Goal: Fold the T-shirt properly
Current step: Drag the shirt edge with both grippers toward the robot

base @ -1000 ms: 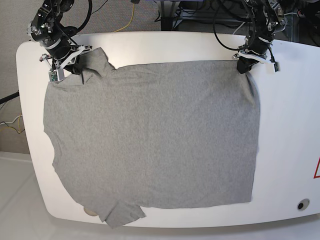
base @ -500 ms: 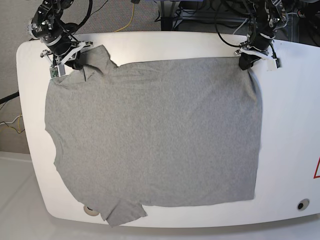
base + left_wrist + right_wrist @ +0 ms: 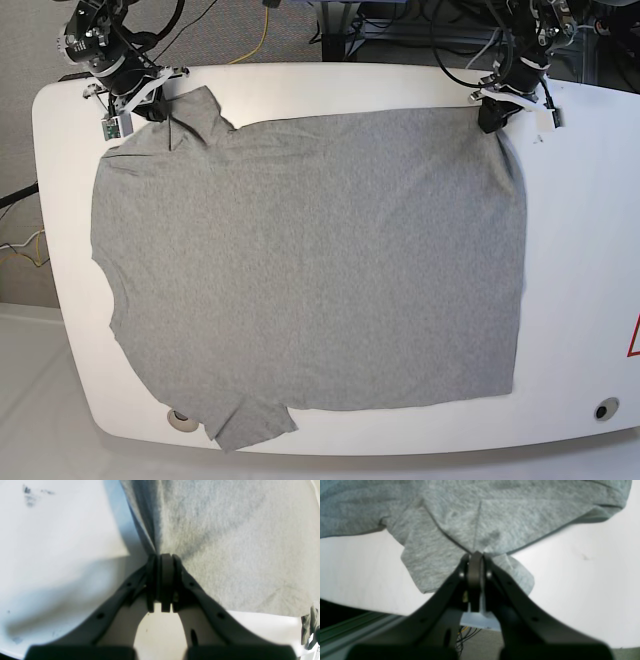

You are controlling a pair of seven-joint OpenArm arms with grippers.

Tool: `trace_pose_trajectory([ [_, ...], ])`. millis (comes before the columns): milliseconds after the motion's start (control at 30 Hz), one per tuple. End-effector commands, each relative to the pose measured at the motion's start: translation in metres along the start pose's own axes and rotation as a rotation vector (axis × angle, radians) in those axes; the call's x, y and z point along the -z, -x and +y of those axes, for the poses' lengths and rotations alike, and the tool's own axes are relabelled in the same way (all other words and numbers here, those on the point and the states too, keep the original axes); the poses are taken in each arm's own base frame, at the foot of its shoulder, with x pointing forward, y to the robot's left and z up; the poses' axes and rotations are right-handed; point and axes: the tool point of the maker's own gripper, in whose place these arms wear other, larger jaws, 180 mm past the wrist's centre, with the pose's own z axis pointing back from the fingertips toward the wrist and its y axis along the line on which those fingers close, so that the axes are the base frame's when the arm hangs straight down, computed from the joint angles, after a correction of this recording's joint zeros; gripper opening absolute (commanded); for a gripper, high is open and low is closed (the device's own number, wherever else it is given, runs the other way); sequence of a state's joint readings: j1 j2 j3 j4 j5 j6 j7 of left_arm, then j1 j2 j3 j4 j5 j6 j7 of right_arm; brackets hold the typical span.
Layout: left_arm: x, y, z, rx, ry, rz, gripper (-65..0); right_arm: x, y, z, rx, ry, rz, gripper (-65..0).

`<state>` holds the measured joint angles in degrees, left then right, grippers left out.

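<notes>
T-shirt point(image 3: 300, 270) dragged farther up white table point(image 3: 580, 250) (cables behind).

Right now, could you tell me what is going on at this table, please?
A two-armed robot is working on a grey T-shirt spread flat on a white table. The left gripper and the right gripper each have their jaws shut on a far corner of the shirt. No fold is made yet.

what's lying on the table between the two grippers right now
In the base view, only the T-shirt lies between the left gripper and the right gripper: its far edge stretches from one to the other, each shut on a corner. Nothing else sits there.
</notes>
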<state>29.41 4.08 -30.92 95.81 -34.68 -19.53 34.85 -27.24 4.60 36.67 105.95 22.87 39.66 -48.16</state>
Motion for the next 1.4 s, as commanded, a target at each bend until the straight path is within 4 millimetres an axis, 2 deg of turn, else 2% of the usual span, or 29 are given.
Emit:
trace_pose_trajectory([
  [0, -0.009, 0.026, 0.018, 0.022, -0.07, 0.107, -63.8, -0.005, -0.007, 0.0, -0.015, -0.003, -0.03, -65.0],
  [267, -0.029, 0.027, 0.018, 0.062, -0.086, 0.109, -63.8, -0.011, 0.008, 0.0, -0.013, -0.001, 0.008, -65.0],
  [500, -0.036, 0.024, 0.017, 0.082, -0.088, 0.104, -63.8, -0.011, 0.008, 0.0, -0.014, -0.001, 0.007, -65.0],
  [600, -0.036, 0.022, 0.019, 0.09, -0.091, 0.102, -63.8, -0.012, 0.0, 0.001, -0.028, 0.002, -0.014, -65.0],
  [700, -0.038, 0.01, 0.023, 0.127, -0.096, 0.09, -63.8, -0.016, -0.012, 0.004, -0.054, 0.004, -0.044, -65.0],
  [900, -0.037, -0.003, 0.025, 0.162, -0.096, 0.078, -63.8, -0.018, -0.034, 0.011, -0.093, -0.001, -0.095, -65.0],
  [1033, -0.035, -0.021, 0.026, 0.204, -0.094, 0.052, -63.8, -0.017, -0.037, 0.013, -0.102, -0.008, -0.1, -65.0],
  [1367, -0.029, -0.046, 0.02, 0.247, -0.079, 0.004, -63.8, -0.013, -0.048, 0.02, -0.109, -0.024, -0.125, -65.0],
])
